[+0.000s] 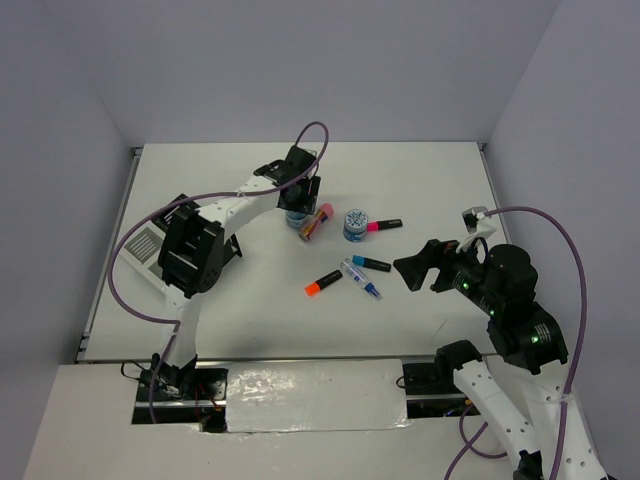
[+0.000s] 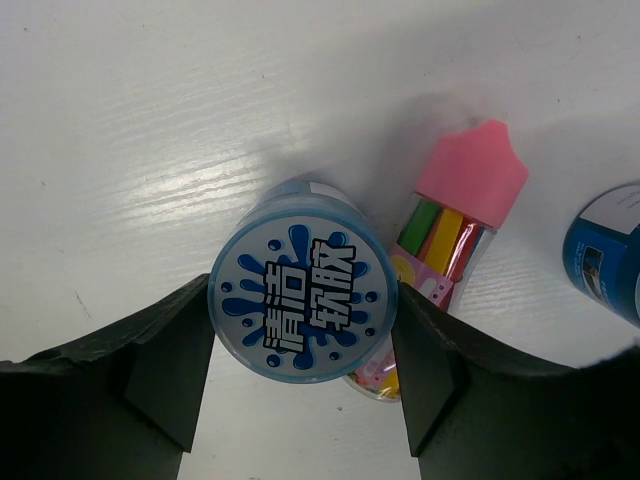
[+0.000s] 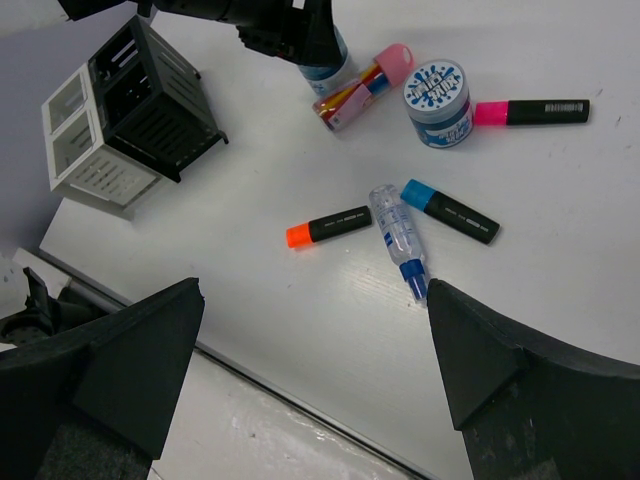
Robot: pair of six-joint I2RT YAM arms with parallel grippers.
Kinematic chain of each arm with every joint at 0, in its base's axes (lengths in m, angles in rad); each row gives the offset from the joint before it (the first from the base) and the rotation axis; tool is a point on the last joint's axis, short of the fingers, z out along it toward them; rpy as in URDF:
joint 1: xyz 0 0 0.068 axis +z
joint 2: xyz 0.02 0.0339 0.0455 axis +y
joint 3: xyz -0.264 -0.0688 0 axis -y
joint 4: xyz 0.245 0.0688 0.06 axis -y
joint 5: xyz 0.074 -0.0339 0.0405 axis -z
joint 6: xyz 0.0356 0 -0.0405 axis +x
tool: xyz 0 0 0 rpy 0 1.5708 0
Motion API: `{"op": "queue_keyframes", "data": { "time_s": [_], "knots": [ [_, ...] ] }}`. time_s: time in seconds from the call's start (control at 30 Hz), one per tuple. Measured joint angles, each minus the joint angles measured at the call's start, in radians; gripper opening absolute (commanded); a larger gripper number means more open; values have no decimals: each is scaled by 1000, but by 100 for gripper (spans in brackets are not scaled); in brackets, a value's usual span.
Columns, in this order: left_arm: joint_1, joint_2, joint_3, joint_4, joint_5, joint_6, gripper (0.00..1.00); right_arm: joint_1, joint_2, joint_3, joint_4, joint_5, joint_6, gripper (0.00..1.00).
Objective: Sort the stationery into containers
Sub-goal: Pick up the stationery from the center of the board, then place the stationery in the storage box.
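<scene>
My left gripper (image 2: 303,350) is shut on a round blue-white jar (image 2: 303,303), one black finger pressed on each side of it. A pink-capped cylinder (image 2: 455,215) lies right beside it. The second blue-white jar (image 1: 355,224) stands to the right, with a pink-capped marker (image 1: 384,225) next to it. Nearer the arms lie a blue-capped marker (image 3: 450,211), an orange-capped marker (image 3: 328,227) and a clear bottle with a blue tip (image 3: 398,240). My right gripper (image 3: 315,370) hangs open and empty above the table. The containers (image 3: 155,100), a black box joined to a white one (image 3: 85,140), stand at the left.
The left arm's elbow (image 1: 190,250) hangs over the containers (image 1: 143,246) in the top view. A purple cable (image 1: 320,135) loops over the left wrist. The table's near edge (image 3: 300,390) shows in the right wrist view.
</scene>
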Motion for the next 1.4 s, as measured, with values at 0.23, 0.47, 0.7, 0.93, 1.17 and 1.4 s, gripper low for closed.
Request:
{"op": "queue_keyframes", "data": {
  "time_s": [0.23,0.47,0.7,0.93,1.17,1.4],
  "knots": [
    [0,0,5,-3,-11,-1,0,0,0,0,0,0,0,100],
    [0,0,7,-15,-36,-3,0,0,0,0,0,0,0,100],
    [0,-22,10,-36,-72,-5,0,0,0,0,0,-1,0,100],
    [11,-106,24,-62,-95,-7,0,0,0,0,0,-1,0,100],
    [43,-233,37,-146,-172,-89,0,0,0,0,1,-6,0,100],
    [233,-507,-41,-262,-228,-230,0,0,5,-10,37,-28,6,100]
  ]
}}
